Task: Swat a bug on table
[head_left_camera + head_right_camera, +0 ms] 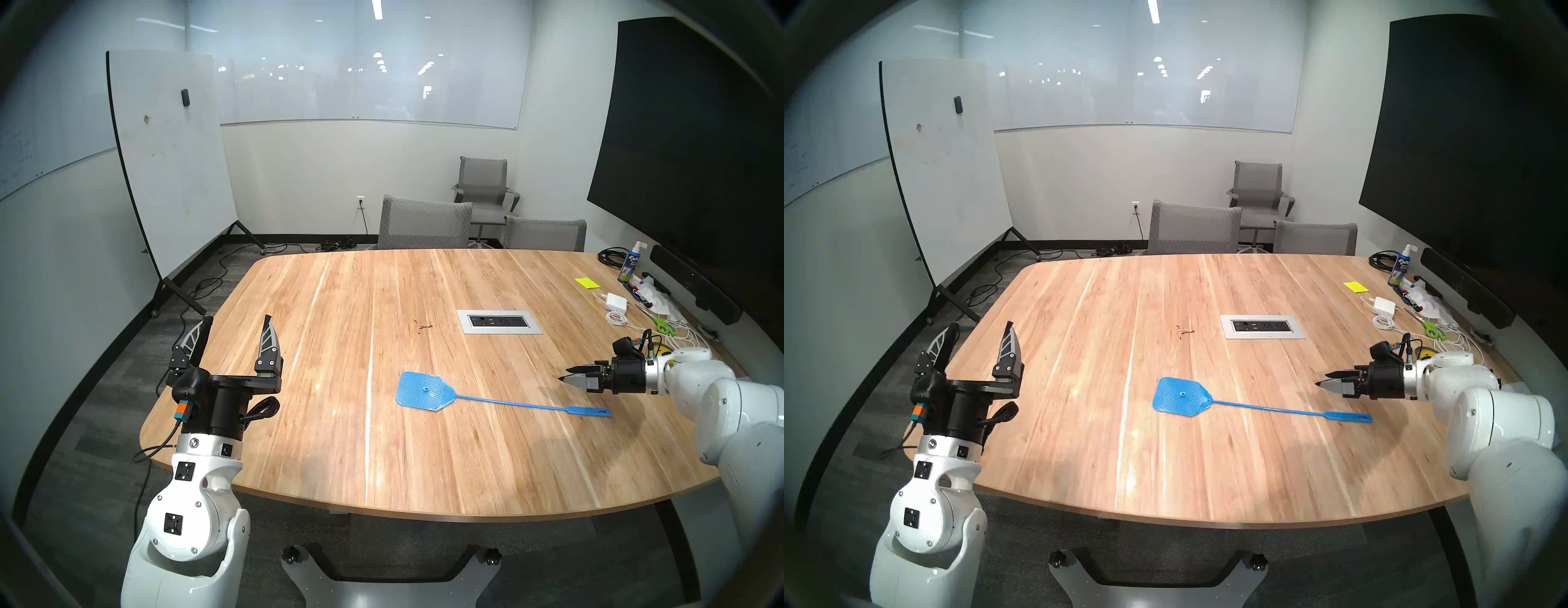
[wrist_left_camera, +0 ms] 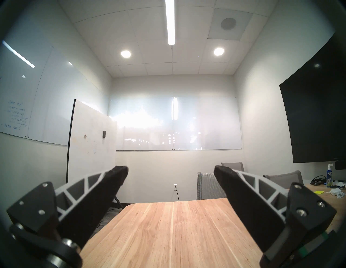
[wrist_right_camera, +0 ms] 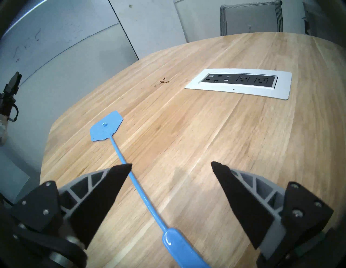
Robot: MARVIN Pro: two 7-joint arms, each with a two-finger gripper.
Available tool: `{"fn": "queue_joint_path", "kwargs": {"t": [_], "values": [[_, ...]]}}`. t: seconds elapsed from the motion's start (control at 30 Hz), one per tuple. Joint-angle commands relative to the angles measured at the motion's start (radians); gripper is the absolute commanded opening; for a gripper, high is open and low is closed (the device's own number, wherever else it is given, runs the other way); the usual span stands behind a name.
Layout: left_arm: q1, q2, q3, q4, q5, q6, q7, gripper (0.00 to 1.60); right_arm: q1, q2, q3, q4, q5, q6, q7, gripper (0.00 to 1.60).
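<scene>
The bug (image 1: 422,327) (image 1: 1183,331) (image 3: 164,82) is a tiny dark speck cluster on the wooden table (image 1: 339,424) (image 1: 1081,424) (image 3: 206,140), just left of the outlet panel. A blue fly swatter (image 1: 428,392) (image 1: 1183,396) (image 3: 108,129) lies flat nearer me, its handle end (image 1: 589,410) (image 3: 179,241) pointing right. My right gripper (image 1: 566,378) (image 1: 1322,380) (image 3: 171,164) hovers open above the handle end, empty. Raised at the table's left edge, my left gripper (image 1: 237,325) (image 1: 981,331) (image 2: 171,169) points upward, open and empty.
A white-framed outlet panel (image 1: 499,322) (image 3: 241,82) is set into the table's middle. Clutter along the right edge: charger and cables (image 1: 615,303), green scissors (image 1: 662,327), spray bottle (image 1: 632,263), yellow notes (image 1: 587,283). Grey chairs (image 1: 424,220) stand behind; a whiteboard (image 1: 169,161) at left.
</scene>
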Motion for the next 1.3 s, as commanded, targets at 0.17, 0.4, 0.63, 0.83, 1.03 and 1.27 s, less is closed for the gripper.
{"fn": "queue_joint_path", "kwargs": {"t": [0.17,0.4,0.63,0.83,1.03,1.27], "values": [[-0.003,0.0,0.001,-0.017,0.001,-0.005,-0.001,1.6,-0.005,-0.022,0.068,-0.018,0.055,-0.089,0.0,1.6],[-0.004,0.0,0.002,-0.016,0.001,-0.005,-0.001,1.6,-0.022,-0.037,0.101,-0.017,0.07,-0.143,-0.019,1.6],[-0.005,0.0,0.002,-0.016,0.001,-0.005,-0.001,1.6,-0.045,-0.05,0.133,-0.013,0.083,-0.199,-0.05,1.6],[-0.006,0.0,0.002,-0.017,0.001,-0.006,-0.001,1.6,-0.07,-0.057,0.166,-0.011,0.1,-0.243,-0.076,1.6],[-0.006,0.0,0.002,-0.017,0.001,-0.006,-0.001,1.6,-0.09,-0.066,0.198,-0.016,0.115,-0.29,-0.098,1.6],[-0.006,0.0,0.002,-0.017,0.001,-0.006,-0.001,1.6,-0.112,-0.076,0.237,-0.02,0.134,-0.348,-0.122,1.6]]}}
